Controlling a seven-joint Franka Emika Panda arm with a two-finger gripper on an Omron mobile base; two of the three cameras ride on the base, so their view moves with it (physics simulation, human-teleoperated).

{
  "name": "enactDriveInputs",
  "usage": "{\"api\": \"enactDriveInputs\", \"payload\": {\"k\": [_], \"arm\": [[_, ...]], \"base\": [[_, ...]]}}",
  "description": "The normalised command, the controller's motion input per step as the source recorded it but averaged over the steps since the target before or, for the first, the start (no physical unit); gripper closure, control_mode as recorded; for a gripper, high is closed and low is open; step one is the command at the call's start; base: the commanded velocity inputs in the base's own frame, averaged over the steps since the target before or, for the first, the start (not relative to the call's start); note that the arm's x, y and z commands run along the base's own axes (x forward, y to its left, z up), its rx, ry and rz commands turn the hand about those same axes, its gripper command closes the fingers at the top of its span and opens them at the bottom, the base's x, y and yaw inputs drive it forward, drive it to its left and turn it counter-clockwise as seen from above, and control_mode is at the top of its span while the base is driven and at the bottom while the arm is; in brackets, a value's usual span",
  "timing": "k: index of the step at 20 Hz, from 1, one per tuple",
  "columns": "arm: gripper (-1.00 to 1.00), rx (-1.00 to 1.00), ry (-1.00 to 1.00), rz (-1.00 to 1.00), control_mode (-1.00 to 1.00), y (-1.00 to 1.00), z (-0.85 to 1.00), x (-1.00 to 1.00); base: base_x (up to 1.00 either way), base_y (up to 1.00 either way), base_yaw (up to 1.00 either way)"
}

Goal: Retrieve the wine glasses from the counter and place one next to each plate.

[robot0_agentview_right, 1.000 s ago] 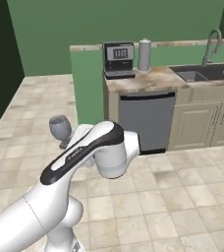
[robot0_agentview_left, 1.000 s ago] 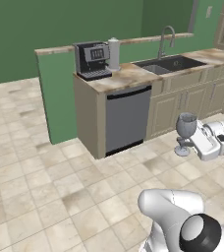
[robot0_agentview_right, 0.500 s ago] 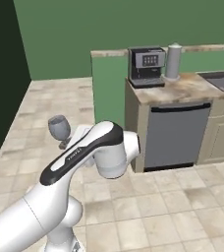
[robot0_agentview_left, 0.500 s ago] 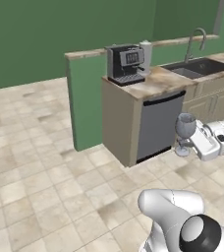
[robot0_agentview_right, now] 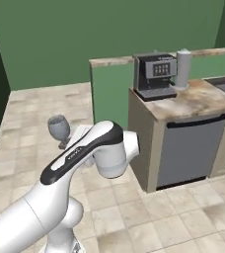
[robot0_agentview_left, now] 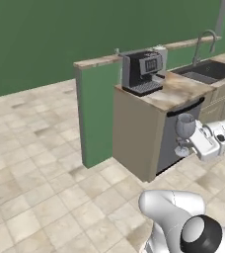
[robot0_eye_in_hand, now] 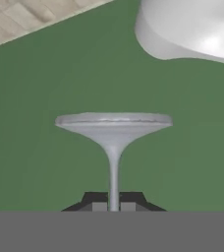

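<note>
Above the tiled floor (robot0_agentview_left: 30, 163), your jaws pinch the wine glass (robot0_agentview_left: 185, 126) upright by its stem, beside the bench (robot0_agentview_left: 178, 91).

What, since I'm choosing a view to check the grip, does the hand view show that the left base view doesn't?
Hand view: the tool seen close up, shut on the thin stem of the wine glass. Left base view: the coffee machine, sink, tap and dishwasher at the counter. Both: the wine glass itself.
</note>
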Motion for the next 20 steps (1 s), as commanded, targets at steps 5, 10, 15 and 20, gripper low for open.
{"api": "enactDriveInputs", "payload": {"k": [5,10,15,20], "arm": [[1.0,0.0,0.0,0.0,1.0,0.0,0.0,0.0],[1.0,0.0,0.0,0.0,1.0,0.0,0.0,0.0],[1.0,0.0,0.0,0.0,1.0,0.0,0.0,0.0],[1.0,0.0,0.0,0.0,1.0,0.0,0.0,0.0]], "base": [[0.55,1.0,-0.35],[0.07,1.0,-0.41],[-0.09,1.0,-0.47],[-0.35,1.0,-0.21]]}}
